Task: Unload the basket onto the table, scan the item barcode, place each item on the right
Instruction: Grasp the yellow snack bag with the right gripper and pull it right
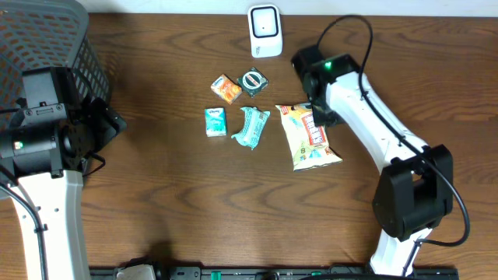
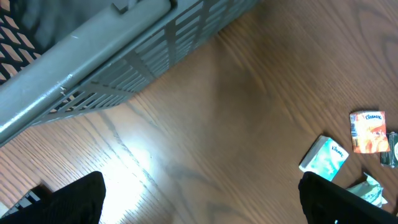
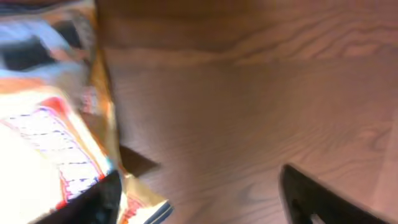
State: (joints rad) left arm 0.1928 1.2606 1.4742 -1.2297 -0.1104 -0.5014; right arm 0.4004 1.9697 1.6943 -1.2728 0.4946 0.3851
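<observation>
Nearest us, our left gripper (image 2: pixel 205 208) hovers beside the grey slatted plastic basket (image 1: pixel 47 31), jaws wide apart and empty. Further in, our right gripper (image 3: pixel 199 199) stands over the yellow crinkled snack bag (image 1: pixel 310 138). Its jaws are apart and clamp nothing, with one bag corner lying between them. The bag lies flat on the brown wooden table (image 1: pixel 194 202), so we judge scanning not begun: grasping, lifting and presenting are left. A teal tissue pack (image 1: pixel 215 122) and an orange packet (image 1: pixel 226 89) sit to the bag's left. The way to the white barcode scanner (image 1: pixel 264 31) at the far edge looks open.
</observation>
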